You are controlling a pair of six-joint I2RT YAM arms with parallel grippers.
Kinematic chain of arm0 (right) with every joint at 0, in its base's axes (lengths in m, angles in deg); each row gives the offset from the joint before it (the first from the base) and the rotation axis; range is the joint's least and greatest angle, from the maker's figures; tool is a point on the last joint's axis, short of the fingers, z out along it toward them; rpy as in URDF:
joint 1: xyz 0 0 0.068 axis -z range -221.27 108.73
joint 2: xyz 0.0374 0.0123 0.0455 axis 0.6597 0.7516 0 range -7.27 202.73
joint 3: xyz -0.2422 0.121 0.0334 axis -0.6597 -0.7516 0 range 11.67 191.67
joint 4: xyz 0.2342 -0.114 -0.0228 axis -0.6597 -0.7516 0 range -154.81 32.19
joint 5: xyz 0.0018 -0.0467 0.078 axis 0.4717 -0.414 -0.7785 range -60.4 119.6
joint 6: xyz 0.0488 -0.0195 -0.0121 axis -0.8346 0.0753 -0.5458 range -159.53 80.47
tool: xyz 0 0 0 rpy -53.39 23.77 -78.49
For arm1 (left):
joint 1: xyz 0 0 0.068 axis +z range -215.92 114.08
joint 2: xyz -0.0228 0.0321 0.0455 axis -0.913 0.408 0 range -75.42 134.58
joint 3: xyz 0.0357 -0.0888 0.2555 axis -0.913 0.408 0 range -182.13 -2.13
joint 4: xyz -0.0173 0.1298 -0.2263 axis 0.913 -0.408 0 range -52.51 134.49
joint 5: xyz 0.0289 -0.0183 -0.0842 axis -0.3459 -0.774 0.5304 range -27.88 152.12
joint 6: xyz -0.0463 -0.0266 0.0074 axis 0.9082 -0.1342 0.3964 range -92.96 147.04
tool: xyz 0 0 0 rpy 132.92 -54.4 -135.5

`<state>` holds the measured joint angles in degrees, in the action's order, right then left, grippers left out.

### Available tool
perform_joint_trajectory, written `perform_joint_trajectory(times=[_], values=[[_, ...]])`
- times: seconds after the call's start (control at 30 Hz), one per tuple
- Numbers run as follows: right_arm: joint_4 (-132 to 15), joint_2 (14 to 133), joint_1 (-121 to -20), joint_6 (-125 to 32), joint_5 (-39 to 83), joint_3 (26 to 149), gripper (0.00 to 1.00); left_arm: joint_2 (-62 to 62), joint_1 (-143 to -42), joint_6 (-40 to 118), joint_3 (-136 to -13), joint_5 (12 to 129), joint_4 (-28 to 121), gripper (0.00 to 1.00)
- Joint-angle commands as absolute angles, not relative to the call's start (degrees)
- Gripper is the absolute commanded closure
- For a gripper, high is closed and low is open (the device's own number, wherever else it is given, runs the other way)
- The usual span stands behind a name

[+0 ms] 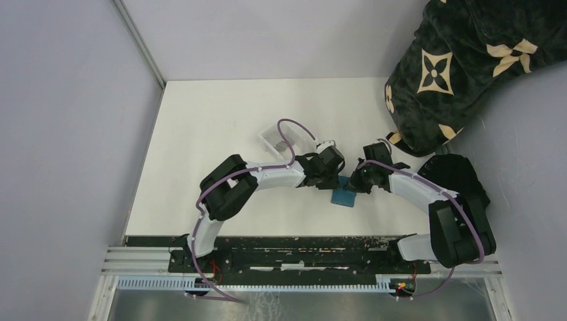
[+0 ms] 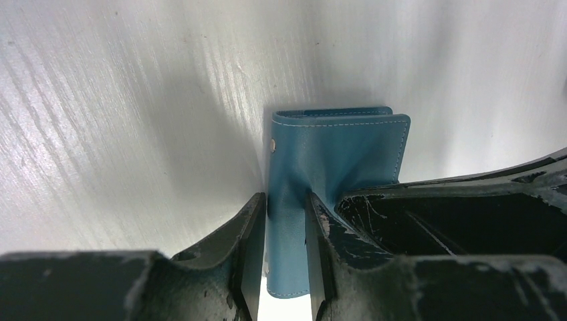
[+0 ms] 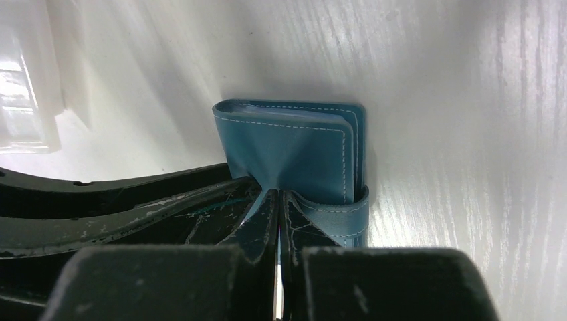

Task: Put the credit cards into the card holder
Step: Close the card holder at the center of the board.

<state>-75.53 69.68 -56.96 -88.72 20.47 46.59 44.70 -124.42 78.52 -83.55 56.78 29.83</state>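
Card holder [image 2: 334, 154] shows its snap stud [image 2: 273, 144] only from left wrist.

One wallet [image 1: 344, 196], one tray [image 1: 273, 137], two arms, one desk [image 1: 220, 120].
The wallet is a single teal piece and the tray a single clear one. The two arms are a left arm [image 1: 267, 177] and a right arm [image 1: 418, 190], each ending in one hand: left hand [image 2: 284, 221], right hand [image 3: 279, 200], two fingers apiece. At the far right lie one dark flower-print blanket [image 1: 461, 67] and one black object [image 1: 458, 172].
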Motion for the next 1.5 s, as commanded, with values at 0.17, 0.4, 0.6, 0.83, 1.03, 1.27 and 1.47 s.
perform_joint_trajectory(times=[0.17,0.4,0.6,0.83,1.03,1.27,1.47], values=[[-87.3,74.6,-61.5,-76.9,27.2,58.1,0.92,51.3,-124.7,79.2,-80.3,55.5,21.1,0.66],[-89.2,74.7,-63.0,-75.3,29.1,61.9,0.88,50.6,-124.6,79.7,-79.5,55.3,22.0,0.66],[-90.8,73.1,-63.6,-74.4,31.5,63.1,0.87,50.3,-124.2,80.1,-78.9,56.0,23.3,0.66],[-93.3,70.4,-64.2,-74.0,35.0,63.1,0.86,50.0,-123.9,80.1,-78.5,56.3,23.8,0.66],[-94.7,69.4,-65.9,-74.0,36.9,63.3,0.95,50.0,-123.8,80.1,-78.0,56.6,24.1,0.66],[-95.9,69.8,-67.6,-74.5,39.6,64.0,0.99,49.6,-123.6,80.1,-77.3,56.7,24.7,0.66],[-93.7,73.9,-68.3,-75.8,38.9,61.7,0.99,49.4,-123.6,80.2,-76.5,57.0,25.6,0.66]])
